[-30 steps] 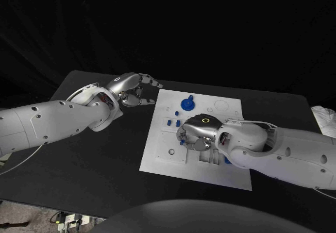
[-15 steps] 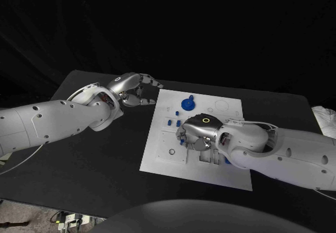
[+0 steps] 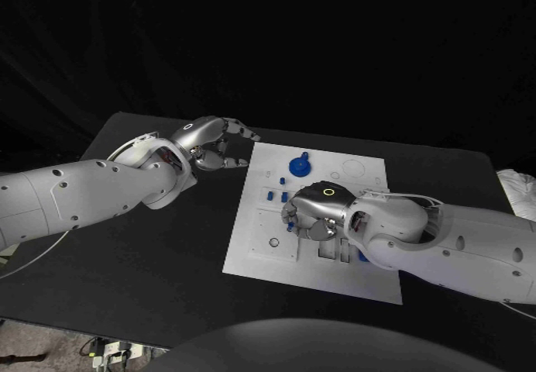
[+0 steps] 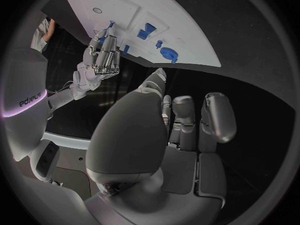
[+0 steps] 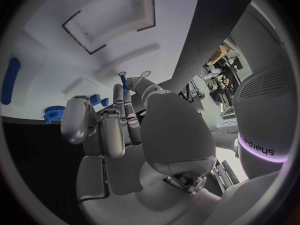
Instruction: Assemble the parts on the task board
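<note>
The fingers of the right hand reach down onto the middle of the task board; between their tips stands a small blue peg, and it seems pinched there, right at a small round hole of the board; so I judge this hand is holding the peg while it seats it. The fingers of the left hand are curled in loosely with nothing in them; this hand hovers over the tabletop just beside the far left corner of the board, apart from the parts.

About progress: I judge the task is partly done. A blue gear already sits on the far part of the board; a few small blue pieces stand near the left side of the board close to the right hand. The two rectangular recesses look empty in the right wrist view; an empty round hole and a round outline on the far right part are also still free, so several places remain to fill.

Counting, as far as I can see: one board; one gear; one long blue piece; one peg in the fingers; the small blue pieces are about three or four, but the right hand covers some, so I cannot tell exactly.
</note>
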Motion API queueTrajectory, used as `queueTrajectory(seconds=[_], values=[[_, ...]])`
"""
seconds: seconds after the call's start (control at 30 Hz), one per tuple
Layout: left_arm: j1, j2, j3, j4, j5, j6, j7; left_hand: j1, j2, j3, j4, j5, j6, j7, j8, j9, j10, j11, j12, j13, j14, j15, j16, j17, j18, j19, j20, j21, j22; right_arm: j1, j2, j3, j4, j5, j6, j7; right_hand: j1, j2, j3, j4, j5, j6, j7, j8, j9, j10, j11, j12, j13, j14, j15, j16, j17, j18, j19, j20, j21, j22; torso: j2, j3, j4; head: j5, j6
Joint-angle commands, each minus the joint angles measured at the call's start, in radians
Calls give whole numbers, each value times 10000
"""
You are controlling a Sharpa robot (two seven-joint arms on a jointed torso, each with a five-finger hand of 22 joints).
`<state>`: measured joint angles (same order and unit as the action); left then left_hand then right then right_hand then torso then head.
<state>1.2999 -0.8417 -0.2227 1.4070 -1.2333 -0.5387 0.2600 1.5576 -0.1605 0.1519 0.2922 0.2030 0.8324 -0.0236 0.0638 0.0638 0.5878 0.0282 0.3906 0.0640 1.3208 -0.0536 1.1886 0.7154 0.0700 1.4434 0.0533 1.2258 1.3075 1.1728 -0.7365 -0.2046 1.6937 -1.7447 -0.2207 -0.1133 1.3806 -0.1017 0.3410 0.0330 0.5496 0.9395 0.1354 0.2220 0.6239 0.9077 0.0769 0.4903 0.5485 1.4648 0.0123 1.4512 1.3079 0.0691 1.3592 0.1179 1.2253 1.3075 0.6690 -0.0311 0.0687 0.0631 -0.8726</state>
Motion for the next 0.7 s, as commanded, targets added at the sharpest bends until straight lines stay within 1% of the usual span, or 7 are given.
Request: queueTrajectory(seconds=[0.03, 0.33, 0.5, 0.7], values=[[0, 29, 6, 10, -28, 144, -32, -41, 64, 37, 20, -29, -20, 70, -14, 2, -69, 29, -30, 2, -55, -1, -63, -15, 13, -41, 25, -34, 1685, -14, 7, -2, -1, -36, 174, -2, 8, -48, 14, -36, 65, -56, 23, -45, 9, 87, 17, -32, -15, 15, -32, -36, 455, 122, -8, -15, 34, 1562, 6, 1, 0, 6, 0], [-2, 20, 6, 40, -28, 186, -60, -42, 75, 41, 19, -29, -37, 81, -15, 1, -67, 43, -28, 3, -67, 7, -76, -37, 14, -47, 31, -47, 1682, -88, -8, -2, -21, -39, 127, -8, 15, -47, 24, -48, 65, -59, 25, -47, 11, 88, 17, -34, -18, 0, -31, -55, 421, 129, -28, -15, 2, 1552, 14, 6, -1, 17, 0], [-2, 20, 6, 63, -31, 206, -69, -42, 75, 41, 19, -29, -37, 81, -15, 1, -67, 43, -28, 3, -67, 7, -76, -37, 14, -47, 31, -47, 1682, -129, 24, -2, -55, -15, 65, 8, 15, -47, 24, -48, 65, -59, 25, -47, 11, 88, 17, -34, -18, 0, -31, -55, 421, 129, -28, -15, 2, 1552, 6, 1, -4, 51, 0], [-3, 23, 6, 57, -34, 214, -81, -43, 83, 44, 20, -28, -46, 88, -16, 0, -65, 53, -27, 4, -75, 12, -85, -52, 14, -49, 35, -52, 1681, -173, 50, -2, -78, 8, 27, 25, 15, -47, 24, -48, 65, -59, 25, -47, 11, 88, 17, -34, -18, 0, -31, -55, 421, 129, -28, -15, 2, 1552, 9, -2, -9, 56, 0]])
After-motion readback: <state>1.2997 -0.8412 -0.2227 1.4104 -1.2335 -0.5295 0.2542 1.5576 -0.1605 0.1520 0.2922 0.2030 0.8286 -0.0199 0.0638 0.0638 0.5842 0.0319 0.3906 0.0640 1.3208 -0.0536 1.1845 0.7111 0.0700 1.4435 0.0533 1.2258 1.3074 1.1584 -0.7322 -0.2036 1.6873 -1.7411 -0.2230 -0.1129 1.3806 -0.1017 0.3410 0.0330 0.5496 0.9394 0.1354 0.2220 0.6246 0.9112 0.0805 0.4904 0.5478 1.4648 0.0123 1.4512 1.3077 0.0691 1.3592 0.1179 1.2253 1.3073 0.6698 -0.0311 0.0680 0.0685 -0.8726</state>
